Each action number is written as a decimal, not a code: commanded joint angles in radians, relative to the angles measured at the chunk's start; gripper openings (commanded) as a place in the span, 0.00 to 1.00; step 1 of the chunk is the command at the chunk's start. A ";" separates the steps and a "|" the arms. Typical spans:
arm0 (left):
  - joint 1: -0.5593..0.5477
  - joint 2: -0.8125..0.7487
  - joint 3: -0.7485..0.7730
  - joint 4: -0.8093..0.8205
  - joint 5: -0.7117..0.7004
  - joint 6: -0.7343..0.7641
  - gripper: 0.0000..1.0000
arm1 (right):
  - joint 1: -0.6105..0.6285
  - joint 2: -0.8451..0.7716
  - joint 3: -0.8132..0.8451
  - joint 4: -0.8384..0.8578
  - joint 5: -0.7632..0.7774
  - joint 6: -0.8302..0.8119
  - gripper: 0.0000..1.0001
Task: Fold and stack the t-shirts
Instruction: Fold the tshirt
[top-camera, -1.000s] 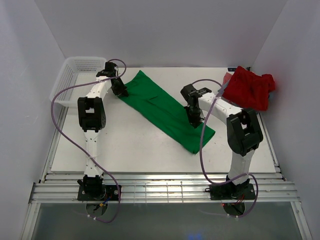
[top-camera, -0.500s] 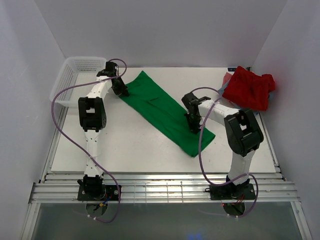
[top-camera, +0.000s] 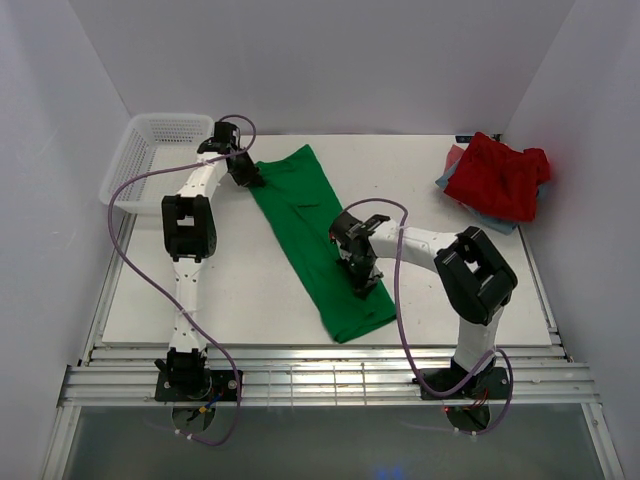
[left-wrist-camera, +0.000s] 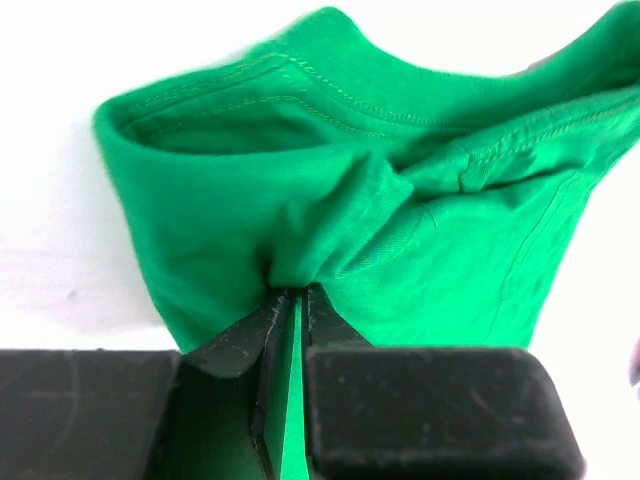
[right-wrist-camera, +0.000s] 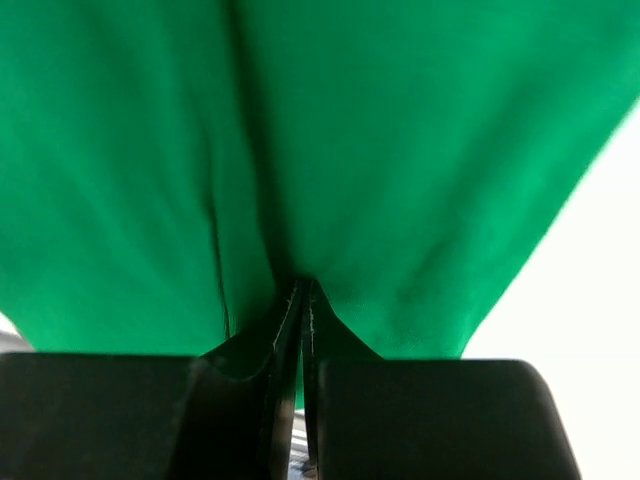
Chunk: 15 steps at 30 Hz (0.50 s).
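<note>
Green t-shirt (top-camera: 315, 240) lay on the white tabletop (top-camera: 240, 300) as a long, soft, folded strip, its long axis running from far hem to near end. A crumpled red t-shirt (top-camera: 497, 178) sat far right. The left gripper (top-camera: 248, 172) was clamped on the stitched far end, and the right gripper (top-camera: 362, 278) was pinched on smooth cloth toward the near end.

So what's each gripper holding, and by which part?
Both are shut on the green t-shirt: the left gripper pinches bunched cloth by a stitched hem at its far end, the right gripper pinches plain cloth toward its near end.
</note>
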 joint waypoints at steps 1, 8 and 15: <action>-0.016 0.047 0.026 0.047 -0.013 0.003 0.20 | 0.060 0.015 0.018 -0.071 -0.141 -0.004 0.08; -0.079 0.081 0.065 0.139 0.065 -0.009 0.22 | 0.157 0.006 0.143 -0.081 -0.282 -0.037 0.08; -0.148 0.044 0.107 0.214 0.146 -0.019 0.38 | 0.162 -0.011 0.375 -0.146 -0.125 -0.059 0.08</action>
